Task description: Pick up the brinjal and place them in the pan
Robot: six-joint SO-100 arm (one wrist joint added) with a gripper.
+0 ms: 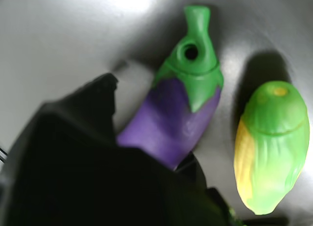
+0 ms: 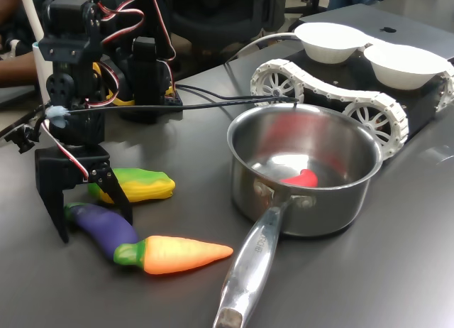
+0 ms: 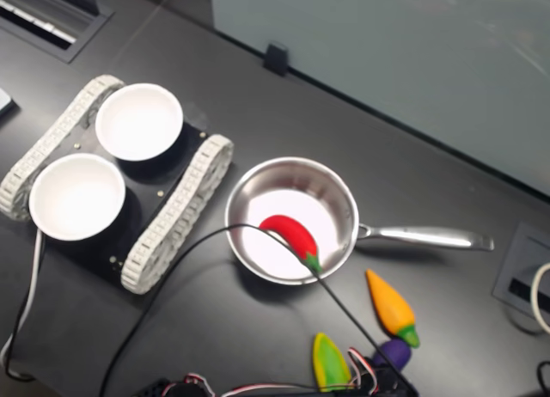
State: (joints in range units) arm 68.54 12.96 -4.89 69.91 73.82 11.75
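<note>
I start from the desk (image 2: 397, 271), dark and matte, with everything laid out across it. At the back sits a tracked rover base (image 2: 355, 104) carrying two white bowls (image 2: 330, 40), out of my working path. The pan (image 2: 305, 168) stands nearer, in the middle, its long handle (image 2: 248, 271) pointing toward the first exterior view's bottom edge; a red chilli-like toy (image 3: 290, 234) already lies inside, so there is room beside it for the next drop.

My arm (image 2: 78, 72) stands at the first exterior view's left, and the hand (image 2: 85, 211) is down at desk level, its two fingers spread wide and straddling the brinjal (image 2: 103, 227) rather than squeezing it. In the wrist view the purple body runs under the dark fingers with a gap showing, so I judge nothing is gripped yet.

The brinjal lies flat, its blossom end touching the carrot (image 2: 177, 253), with the corn (image 2: 135, 184) just behind it. That crowding is why I come down over the middle: closing here should catch only the brinjal.
</note>
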